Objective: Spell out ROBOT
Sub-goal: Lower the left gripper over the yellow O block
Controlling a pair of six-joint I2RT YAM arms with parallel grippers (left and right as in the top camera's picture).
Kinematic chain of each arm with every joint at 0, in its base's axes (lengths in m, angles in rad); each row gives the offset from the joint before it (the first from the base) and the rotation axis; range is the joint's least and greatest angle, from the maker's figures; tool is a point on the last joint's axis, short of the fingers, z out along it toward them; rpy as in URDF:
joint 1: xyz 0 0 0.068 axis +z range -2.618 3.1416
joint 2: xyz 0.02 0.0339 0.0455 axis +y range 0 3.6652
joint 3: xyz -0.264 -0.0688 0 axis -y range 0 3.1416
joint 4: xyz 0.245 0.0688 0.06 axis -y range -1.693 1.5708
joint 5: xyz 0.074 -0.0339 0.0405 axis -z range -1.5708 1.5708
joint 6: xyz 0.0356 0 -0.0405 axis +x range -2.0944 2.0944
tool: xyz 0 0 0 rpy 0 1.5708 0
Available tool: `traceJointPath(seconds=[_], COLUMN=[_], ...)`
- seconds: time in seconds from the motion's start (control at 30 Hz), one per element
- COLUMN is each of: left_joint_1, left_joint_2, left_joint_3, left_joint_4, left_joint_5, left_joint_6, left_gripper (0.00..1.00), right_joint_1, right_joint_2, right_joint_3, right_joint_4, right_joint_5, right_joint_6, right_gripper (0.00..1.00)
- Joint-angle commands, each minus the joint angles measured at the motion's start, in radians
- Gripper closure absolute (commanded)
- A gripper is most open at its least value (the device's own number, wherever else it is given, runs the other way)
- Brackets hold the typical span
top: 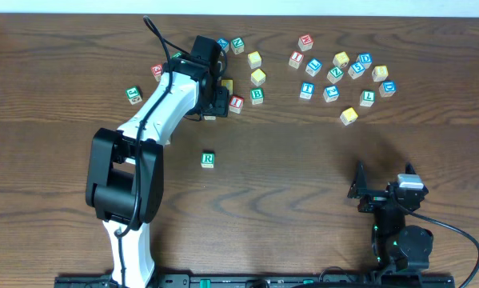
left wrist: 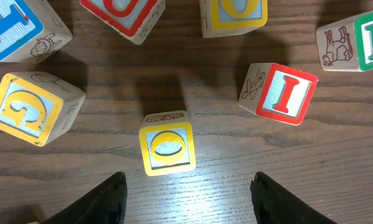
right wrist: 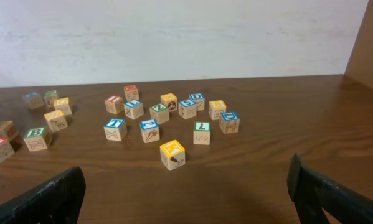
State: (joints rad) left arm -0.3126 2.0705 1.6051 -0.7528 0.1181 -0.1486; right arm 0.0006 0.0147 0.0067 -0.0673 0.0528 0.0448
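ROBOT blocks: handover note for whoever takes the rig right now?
Left gripper: open, empty, lined up on the yellow O cube, not yet gripping.
Right gripper: open, empty, parked near right.
Green R cube: alone mid-table, seemingly the first letter placed.
Green B cube: in the far cluster, beside the red I cube.
Left to do: O, B, second O, T. The T is too small to pick out here.

green r cube (top: 208, 159), upright, by itself

Left gripper (left wrist: 187, 202) hangs, jaws parted; right gripper (right wrist: 187, 198) sits, jaws spread wide.
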Motion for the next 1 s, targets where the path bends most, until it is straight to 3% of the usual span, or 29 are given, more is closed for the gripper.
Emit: traceJointPath(seconds=[0.0,0.97], left_joint_1=[0.001,0.001], left_joint_2=[0.035,0.053], left_joint_3=[0.019,0.019], left_joint_4=[0.0,0.037], left_joint_5=[0.005,-0.063], left_joint_6=[0.018,-0.01], left_gripper=[0.37,0.4], right_joint_1=[0.0,0.0], right_joint_2=[-0.006,-0.006], right_joint_3=[-0.002,-0.002], right_joint_4=[-0.004,-0.004], right_joint_5=[0.008,0.008], right_joint_6=[0.01,0.01], right_gripper=[0.01,0.01])
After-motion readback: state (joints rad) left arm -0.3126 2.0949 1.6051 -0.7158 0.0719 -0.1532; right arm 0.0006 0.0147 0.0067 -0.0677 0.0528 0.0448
